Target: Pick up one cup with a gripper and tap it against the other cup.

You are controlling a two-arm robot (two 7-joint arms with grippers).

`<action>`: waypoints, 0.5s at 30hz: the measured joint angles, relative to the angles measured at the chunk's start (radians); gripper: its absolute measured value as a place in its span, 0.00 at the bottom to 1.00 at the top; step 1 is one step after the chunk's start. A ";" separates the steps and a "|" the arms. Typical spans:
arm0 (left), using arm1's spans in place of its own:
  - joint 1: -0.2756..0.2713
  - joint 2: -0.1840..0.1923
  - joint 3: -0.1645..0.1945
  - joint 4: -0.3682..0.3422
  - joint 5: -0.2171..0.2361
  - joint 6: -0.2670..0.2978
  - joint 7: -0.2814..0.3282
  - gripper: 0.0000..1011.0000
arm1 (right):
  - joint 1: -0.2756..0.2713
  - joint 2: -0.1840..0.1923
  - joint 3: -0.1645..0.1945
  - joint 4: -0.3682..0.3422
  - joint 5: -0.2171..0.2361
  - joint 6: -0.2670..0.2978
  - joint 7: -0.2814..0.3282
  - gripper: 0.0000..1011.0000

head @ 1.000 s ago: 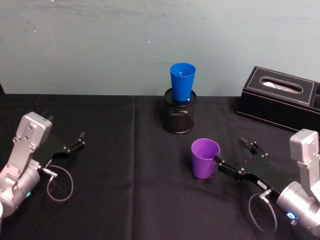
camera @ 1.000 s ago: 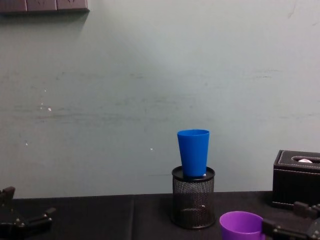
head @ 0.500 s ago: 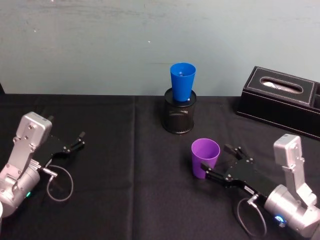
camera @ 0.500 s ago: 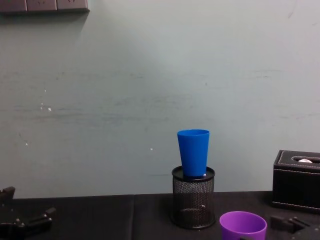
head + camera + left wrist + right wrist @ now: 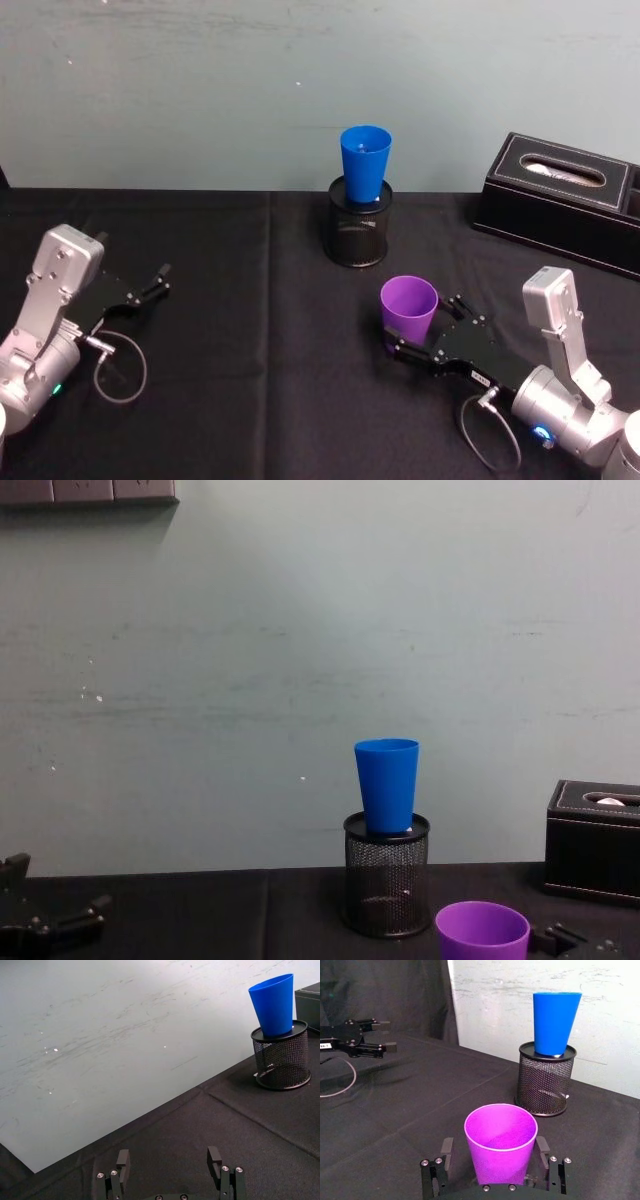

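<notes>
Both fingers (image 5: 447, 1149) of the right hand (image 5: 424, 326) flank the purple cup (image 5: 408, 310), spread, not gripping. Behind, the blue cup (image 5: 365, 160) stands on the mesh holder (image 5: 357, 240); left hand (image 5: 160, 280) rests open.

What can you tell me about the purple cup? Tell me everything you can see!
The purple cup looks like smooth, plain plastic, wider at its open top and narrower at the bottom. It stands upright on the black tablecloth, mouth up, and looks empty inside. The right gripper has one open finger on each side of it, close to its walls but not squeezing. It stands apart from the blue cup, which is farther back.
</notes>
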 joint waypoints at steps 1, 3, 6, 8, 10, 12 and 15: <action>0.000 0.000 0.000 0.000 0.000 0.000 0.000 1.00 | 0.002 -0.002 0.001 0.004 -0.001 -0.001 0.002 0.99; 0.000 0.000 0.000 0.000 0.000 0.000 0.000 1.00 | 0.007 -0.008 0.006 0.015 -0.005 -0.005 0.008 0.99; 0.000 0.000 0.000 0.000 0.000 0.000 0.000 1.00 | 0.012 -0.014 0.011 0.025 -0.008 -0.008 0.012 0.99; 0.000 0.000 0.000 0.000 0.000 0.000 0.000 1.00 | 0.016 -0.019 0.015 0.034 -0.012 -0.011 0.017 0.99; 0.000 0.000 0.000 0.000 0.000 0.000 0.000 1.00 | 0.021 -0.025 0.018 0.042 -0.017 -0.012 0.020 0.99; 0.000 0.000 0.000 0.000 0.000 0.000 0.000 1.00 | 0.024 -0.029 0.021 0.047 -0.020 -0.013 0.023 0.99; 0.000 0.000 0.000 0.000 0.000 0.000 0.000 1.00 | 0.030 -0.035 0.026 0.058 -0.025 -0.017 0.030 0.99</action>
